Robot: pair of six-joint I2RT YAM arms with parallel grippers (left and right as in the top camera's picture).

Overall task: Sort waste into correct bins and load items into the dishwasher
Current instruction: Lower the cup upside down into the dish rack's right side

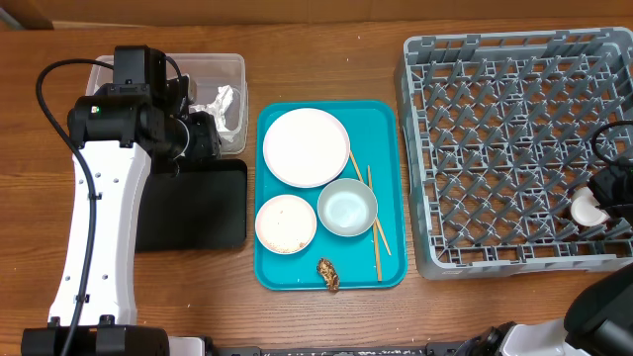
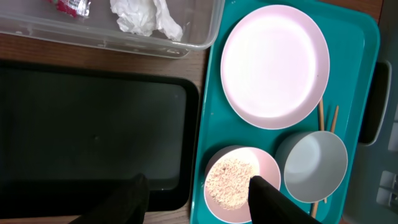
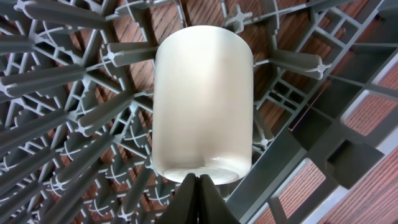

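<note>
My left gripper (image 2: 199,198) is open and empty, over the back of the black tray (image 2: 93,124), to the left of the smaller white dish (image 2: 268,169) that holds the rice grains (image 2: 229,182). The clear tub (image 1: 213,62) holds the white napkin (image 2: 146,15) and the red wrapper (image 2: 71,5). On the teal tray (image 1: 396,267) lie the large plate (image 1: 306,146), the bowl (image 1: 347,208), the chopsticks (image 1: 376,232) and the brown lump (image 1: 328,275). My right gripper (image 3: 199,179) is shut, its tips at the near end of the small white cup (image 3: 203,99), which is in the grey rack (image 1: 495,129).
The black tray (image 1: 198,203) lies in front of the clear tub, left of the teal tray. The left arm (image 1: 99,227) reaches along the table's left side. The cup (image 1: 588,210) is near the rack's right edge.
</note>
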